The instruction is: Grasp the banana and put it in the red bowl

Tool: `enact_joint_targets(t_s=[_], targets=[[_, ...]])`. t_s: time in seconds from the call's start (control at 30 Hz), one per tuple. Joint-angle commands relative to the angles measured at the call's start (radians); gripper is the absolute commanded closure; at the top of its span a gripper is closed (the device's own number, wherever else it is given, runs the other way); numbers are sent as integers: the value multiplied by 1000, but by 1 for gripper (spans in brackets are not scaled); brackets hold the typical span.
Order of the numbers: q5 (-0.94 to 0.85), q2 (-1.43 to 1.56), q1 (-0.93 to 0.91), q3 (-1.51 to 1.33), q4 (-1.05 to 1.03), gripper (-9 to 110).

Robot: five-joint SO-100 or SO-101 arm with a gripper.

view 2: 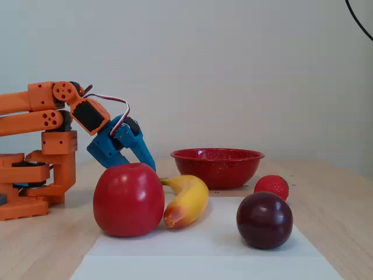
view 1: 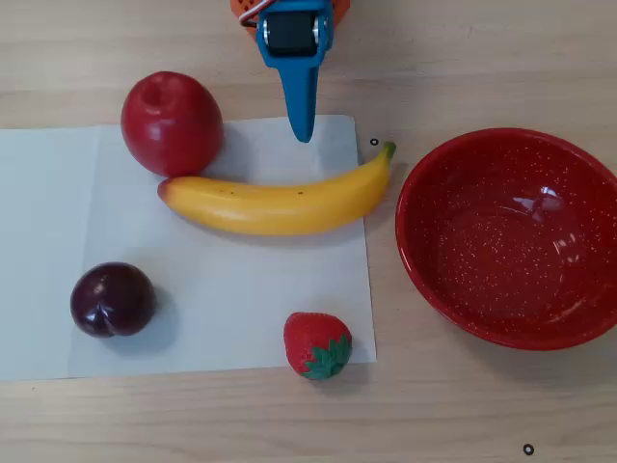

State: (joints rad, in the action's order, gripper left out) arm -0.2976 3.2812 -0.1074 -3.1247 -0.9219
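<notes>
The yellow banana [view 1: 280, 204] lies across the white sheet, its green stem toward the red bowl [view 1: 416, 253] on the right in the overhead view. In the fixed view the banana [view 2: 189, 201] shows end-on behind the apple, with the red bowl [view 2: 215, 169] farther back. My blue gripper [view 1: 304, 133] points down just behind the banana's middle, hovering above the sheet without touching anything. Its jaws look open with nothing between them. From the side the gripper [view 2: 150, 165] tilts down toward the table.
A red apple [view 1: 172, 122] sits against the banana's orange end. A dark plum [view 1: 113, 299] and a strawberry [view 1: 316, 344] lie on the near part of the white paper [view 1: 48, 241]. The orange arm base [view 2: 35, 169] stands at the left of the fixed view.
</notes>
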Motion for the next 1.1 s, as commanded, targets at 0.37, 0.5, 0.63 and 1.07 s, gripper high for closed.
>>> enact_joint_targets(t_s=[0.37, 0.5, 0.63, 1.07], targets=[[48, 11, 11, -15, 0, 101], [48, 11, 11, -15, 0, 101], [44, 11, 11, -15, 0, 101], [100, -2, 17, 6, 21, 101]])
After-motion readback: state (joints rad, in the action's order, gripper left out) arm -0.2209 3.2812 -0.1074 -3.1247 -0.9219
